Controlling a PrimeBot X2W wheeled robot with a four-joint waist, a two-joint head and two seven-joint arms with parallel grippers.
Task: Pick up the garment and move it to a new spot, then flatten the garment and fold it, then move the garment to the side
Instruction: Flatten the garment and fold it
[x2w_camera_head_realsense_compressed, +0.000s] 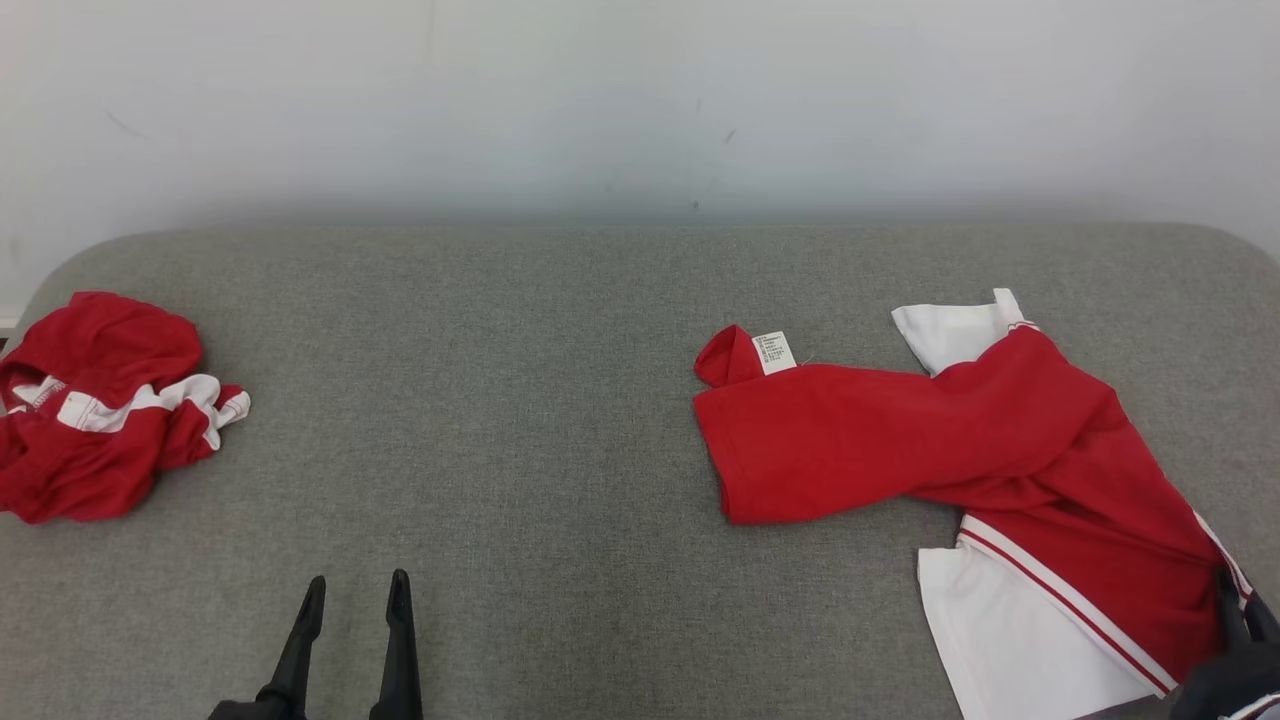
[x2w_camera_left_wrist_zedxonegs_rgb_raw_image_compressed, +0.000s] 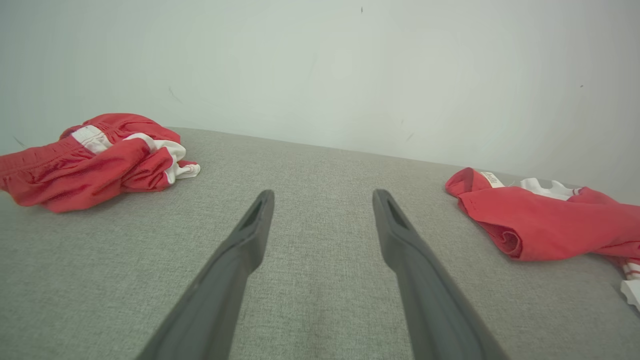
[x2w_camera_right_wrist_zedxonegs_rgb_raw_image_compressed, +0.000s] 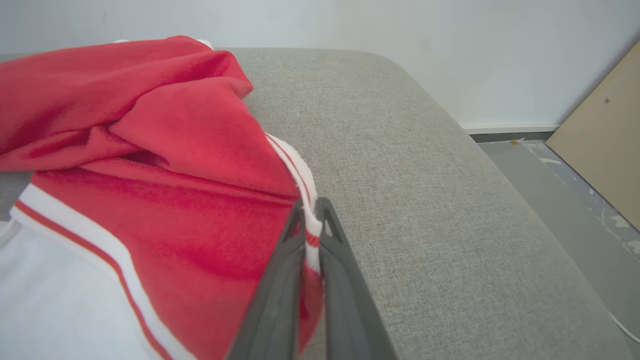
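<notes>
I reckon I'm on the pickup: right jaws clenched on the striped edge of the rumpled red-and-white knit garment (x2w_camera_head_realsense_compressed: 950, 430) at the right of the grey fabric tabletop (x2w_camera_head_realsense_compressed: 520, 400), left jaws released; next calls for letting go of the edge.

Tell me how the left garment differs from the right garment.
The left garment is bunched in a heap; the right garment is spread out wider. The left garment lies free; the right garment's edge is pinched by the right gripper. Both are red and white.
</notes>
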